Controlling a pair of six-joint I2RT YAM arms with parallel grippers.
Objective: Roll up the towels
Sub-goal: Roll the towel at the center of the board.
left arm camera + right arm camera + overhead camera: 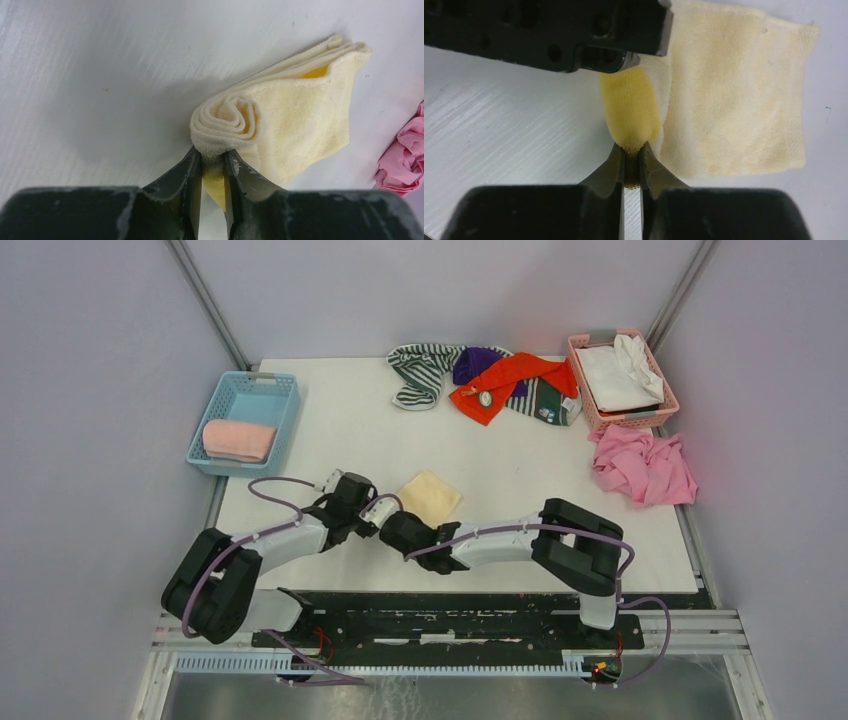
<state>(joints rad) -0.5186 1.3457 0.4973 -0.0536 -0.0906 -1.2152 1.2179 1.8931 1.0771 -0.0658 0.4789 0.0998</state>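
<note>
Left end effector (pixel 212 156) and right end effector (pixel 631 152) both pinching the pale yellow towel (pixel 305 110)

You have each pair of jaws closed on an opposite end of its rolled edge. The rest lies flat on the bench (pixel 340 430), right of the blue basket (pixel 245 400), which holds a folded pink towel (pixel 238 440).

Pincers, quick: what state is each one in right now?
Left pincer: closed on the rolled end of the yellow towel.
Right pincer: closed on the other end of that roll.
</note>
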